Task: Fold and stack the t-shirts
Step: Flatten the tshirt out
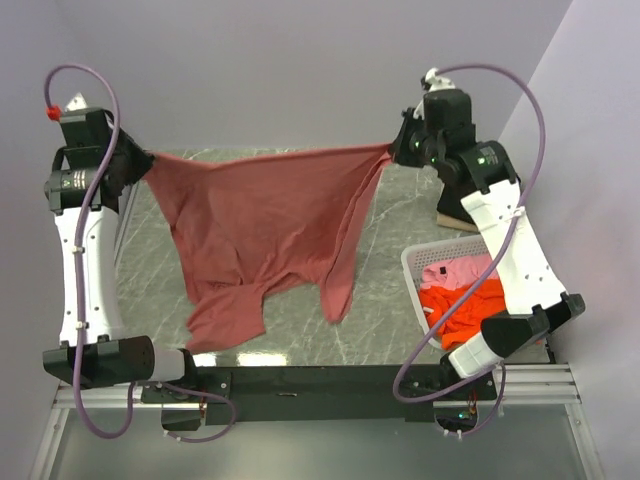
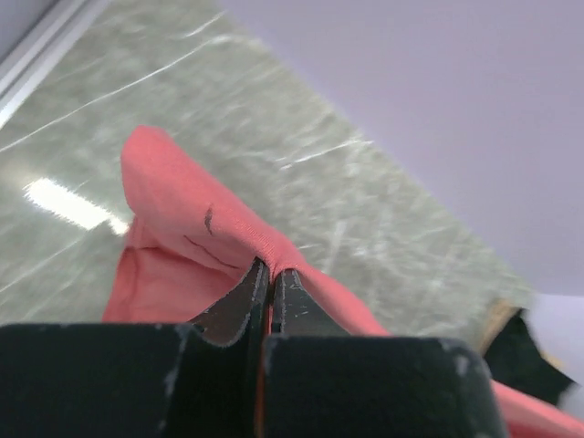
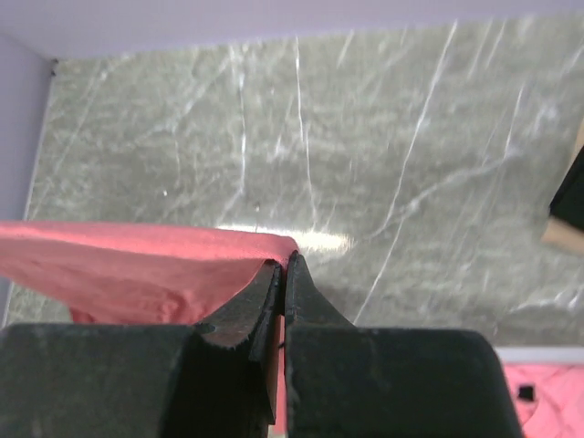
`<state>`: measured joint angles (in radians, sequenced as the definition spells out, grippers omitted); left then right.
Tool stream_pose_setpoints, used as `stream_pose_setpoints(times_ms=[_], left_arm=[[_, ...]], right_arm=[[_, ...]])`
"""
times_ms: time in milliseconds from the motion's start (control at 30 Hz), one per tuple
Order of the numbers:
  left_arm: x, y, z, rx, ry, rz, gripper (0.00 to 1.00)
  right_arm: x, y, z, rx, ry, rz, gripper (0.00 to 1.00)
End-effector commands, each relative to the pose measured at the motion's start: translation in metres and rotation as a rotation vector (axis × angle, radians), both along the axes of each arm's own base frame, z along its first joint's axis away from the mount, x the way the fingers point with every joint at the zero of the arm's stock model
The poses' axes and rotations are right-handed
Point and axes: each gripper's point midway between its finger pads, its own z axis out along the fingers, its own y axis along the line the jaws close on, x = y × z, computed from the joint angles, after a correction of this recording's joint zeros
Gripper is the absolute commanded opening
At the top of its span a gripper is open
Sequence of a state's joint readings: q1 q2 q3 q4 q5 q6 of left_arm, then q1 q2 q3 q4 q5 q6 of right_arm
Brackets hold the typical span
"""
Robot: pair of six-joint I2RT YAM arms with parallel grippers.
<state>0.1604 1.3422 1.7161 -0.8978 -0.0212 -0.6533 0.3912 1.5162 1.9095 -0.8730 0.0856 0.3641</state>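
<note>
Left end effector (image 2: 271, 272) and right end effector (image 3: 283, 266): each is clamping an edge of the brick-red t-shirt (image 1: 260, 225), stretching it above the surface (image 1: 390, 300), likely for flat laying.

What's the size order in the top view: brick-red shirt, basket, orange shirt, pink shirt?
1. brick-red shirt
2. basket
3. orange shirt and pink shirt: not ranked, both partly hidden.

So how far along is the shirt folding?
Done: black shirt and tan shirt folded and stacked. In hand: left fingers and right fingers both shut on the brick-red t-shirt, stretched between them. Left: fold it, then the pink shirt and orange shirt in the basket.
</note>
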Motion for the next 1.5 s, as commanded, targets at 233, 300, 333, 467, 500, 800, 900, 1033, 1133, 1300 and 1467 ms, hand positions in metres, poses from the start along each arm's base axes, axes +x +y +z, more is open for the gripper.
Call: stream_pose_setpoints(times_ms=[233, 300, 333, 467, 500, 800, 900, 1033, 1133, 1300, 1467], left_arm=[[-0.031, -0.037, 0.127, -0.099, -0.336, -0.13, 0.01], [-0.048, -0.039, 0.151, -0.093, -0.393, -0.123, 0.01], [-0.061, -0.041, 0.161, -0.085, -0.426, -0.12, 0.01], [-0.097, -0.042, 0.185, -0.062, -0.507, -0.094, 0.0], [-0.105, -0.043, 0.189, -0.059, -0.522, -0.089, 0.0], [-0.187, -0.039, 0.261, 0.019, -0.795, -0.015, 0.01], [-0.202, -0.036, 0.283, 0.02, -0.882, 0.012, 0.0], [-0.22, -0.032, 0.304, 0.018, -0.984, 0.053, 0.01], [-0.206, -0.027, 0.3, 0.013, -0.981, 0.068, 0.01], [-0.122, -0.045, 0.24, -0.037, -0.775, -0.099, 0.01], [-0.02, -0.063, 0.138, -0.133, -0.466, -0.272, 0.01]], right_arm=[[-0.041, -0.023, 0.101, -0.034, -0.269, 0.073, 0.0], [-0.051, -0.021, 0.097, -0.029, -0.274, 0.109, 0.0], [-0.064, -0.024, 0.101, -0.025, -0.306, 0.126, 0.0], [-0.107, -0.015, 0.115, 0.035, -0.395, 0.257, 0.0], [-0.114, -0.014, 0.118, 0.044, -0.412, 0.276, 0.0], [-0.211, -0.025, 0.185, 0.152, -0.663, 0.405, 0.0], [-0.234, -0.033, 0.212, 0.17, -0.762, 0.405, 0.0], [-0.252, -0.037, 0.242, 0.21, -0.871, 0.415, 0.0], [-0.236, -0.031, 0.236, 0.205, -0.85, 0.412, 0.0], [-0.179, -0.016, 0.192, 0.152, -0.735, 0.384, 0.0], [-0.105, -0.001, 0.118, 0.057, -0.534, 0.335, 0.0]])
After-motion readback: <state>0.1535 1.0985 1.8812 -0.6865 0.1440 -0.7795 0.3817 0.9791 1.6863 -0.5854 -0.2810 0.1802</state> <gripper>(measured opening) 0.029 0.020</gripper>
